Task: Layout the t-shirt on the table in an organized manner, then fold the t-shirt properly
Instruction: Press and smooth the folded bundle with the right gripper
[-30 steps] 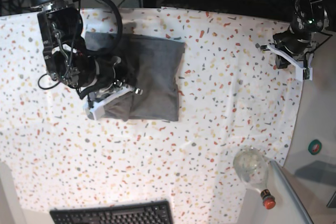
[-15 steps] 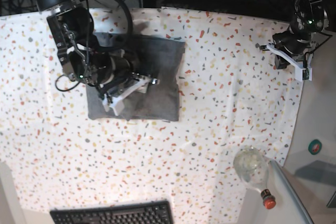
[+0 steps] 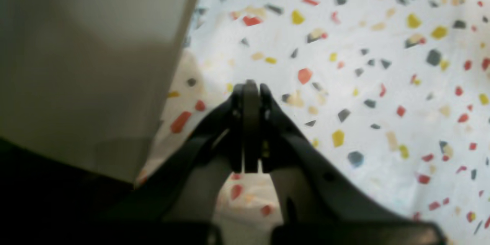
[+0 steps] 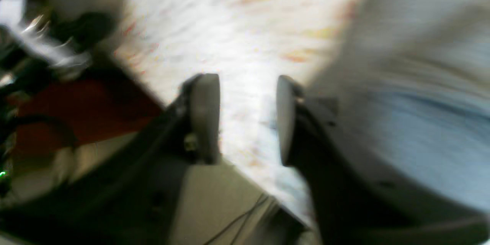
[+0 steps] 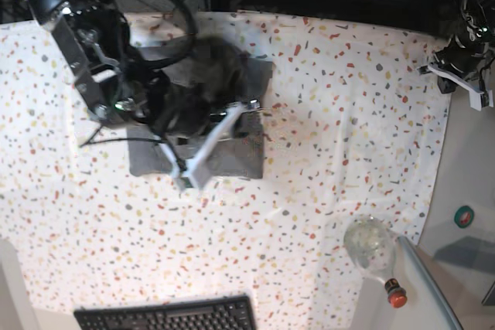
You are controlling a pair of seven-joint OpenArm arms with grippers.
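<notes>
The grey t-shirt [image 5: 244,154] lies folded into a rough rectangle on the table [image 5: 332,137], at the upper left of the base view. My right arm hangs low over it and hides much of its middle. The right gripper [image 5: 210,146] points toward the shirt's right edge. In the blurred right wrist view the right gripper [image 4: 247,118] is open with nothing between its pads, and a grey blur lies to its right. My left gripper [image 5: 462,81] sits at the table's far right edge. Seen by the left wrist, the left gripper [image 3: 250,88] is shut and empty above the speckled cloth.
A clear glass bottle [image 5: 370,243] with a red cap lies near the table's right front corner. A black keyboard [image 5: 166,316] sits at the front edge. A pale wall or panel [image 3: 88,57] stands beside the left gripper. Cables and dark equipment line the back.
My right arm swung rightward across the t-shirt and let go of its left edge, jaws now apart. The left arm drew back toward the table's far right corner.
</notes>
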